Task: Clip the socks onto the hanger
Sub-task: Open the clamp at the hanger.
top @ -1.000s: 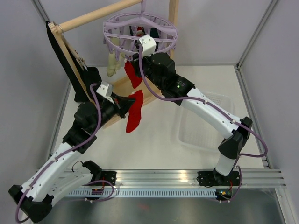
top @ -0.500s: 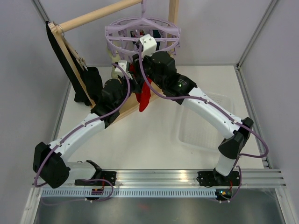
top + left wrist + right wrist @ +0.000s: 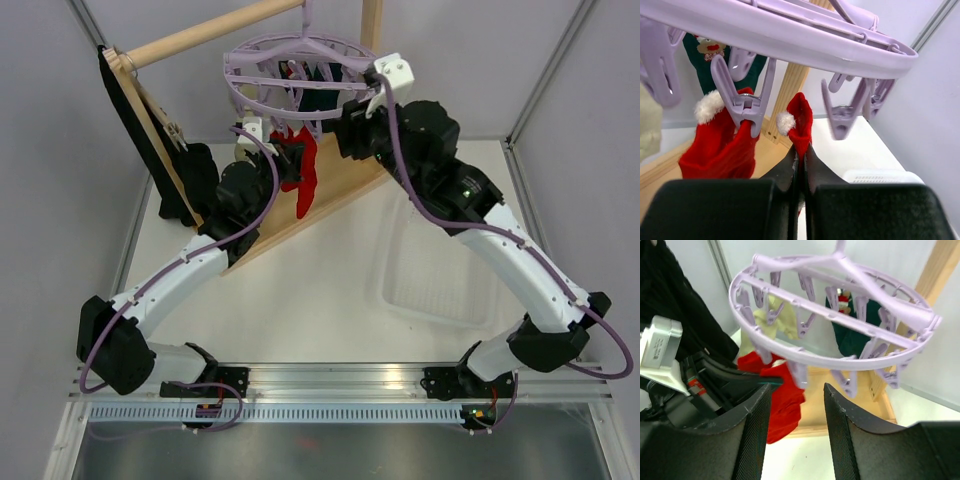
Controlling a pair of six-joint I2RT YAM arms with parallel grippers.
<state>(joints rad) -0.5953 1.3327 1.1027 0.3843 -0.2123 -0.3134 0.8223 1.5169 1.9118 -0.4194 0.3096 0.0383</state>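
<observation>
Lavender hanger (image 3: 305,42) hangs from the wooden rack (image 3: 200,35) at twelve o'clock above the tabletop (image 3: 330,290) in the top view. The left pincer (image 3: 292,160) reaches up beneath it with a red sock (image 3: 305,180) dangling. The right pincer (image 3: 345,130) sits close under the rim at about three o'clock; its fingers are hard to read from here.

From the left wrist, the left pincer (image 3: 800,150) is clamped shut on the red sock (image 3: 801,120), white cuff up, just below the ring (image 3: 790,37). An empty clip (image 3: 842,117) hangs at two o'clock from the cuff. At nine o'clock a second red sock (image 3: 722,150) sits in its own clip (image 3: 742,100).

From the right wrist, the right pincer (image 3: 797,390) stands open with nothing in it, facing the hanger's near rim (image 3: 840,362).

The step looks best done by having the right pincer squeeze the empty clip's upper tails. The left then lifts the cuff deep into the mouth, so it bites fabric and not only the fluffy trim. The clip should close before the left lets go. The hanger likely swings, so gentle pressure seems wise.
</observation>
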